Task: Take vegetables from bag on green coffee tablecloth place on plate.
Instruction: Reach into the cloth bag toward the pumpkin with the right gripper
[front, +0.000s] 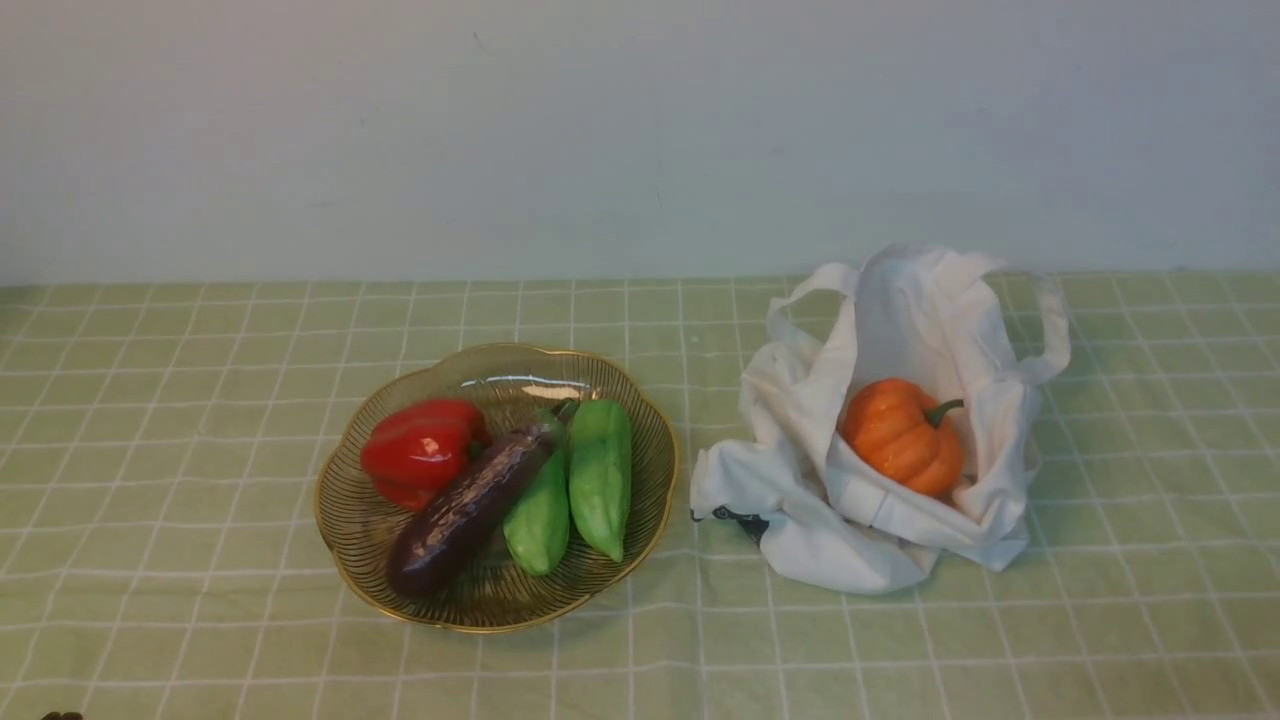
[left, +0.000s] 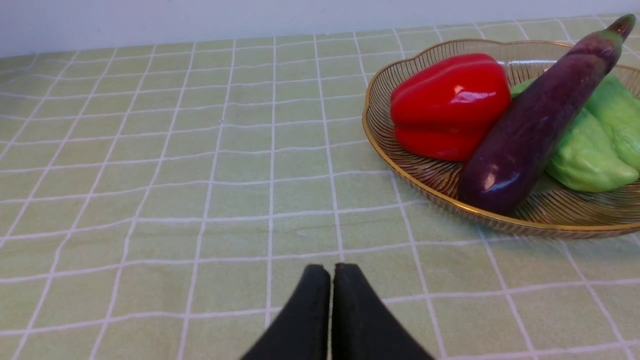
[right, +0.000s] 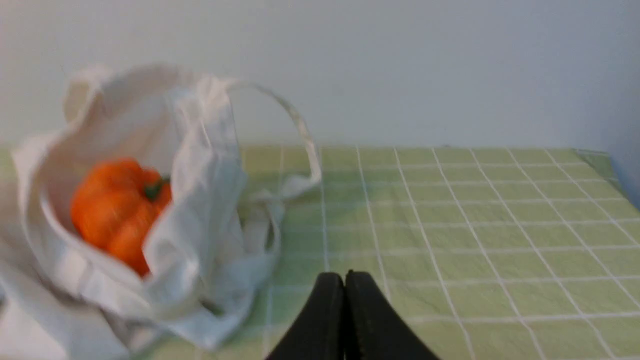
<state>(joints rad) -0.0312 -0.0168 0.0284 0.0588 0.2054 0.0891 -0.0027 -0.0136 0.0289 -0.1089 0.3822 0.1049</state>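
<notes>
The pumpkin (front: 897, 437) is seen inside the white bag (front: 860, 545); the left gripper (left: 332, 272) and right gripper (right: 345, 277) are fully closed, nothing held.

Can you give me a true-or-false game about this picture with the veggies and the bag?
1. The pumpkin sits inside the white bag. True.
2. The plate holds a red pepper, an eggplant and two green vegetables. True.
3. The bag lies on the plate. False: it rests on the tablecloth, beside the plate.
4. The right end effector grips the pumpkin. False: it is shut on nothing, away from the pumpkin.
5. The left end effector is wide open. False: it is shut.
</notes>
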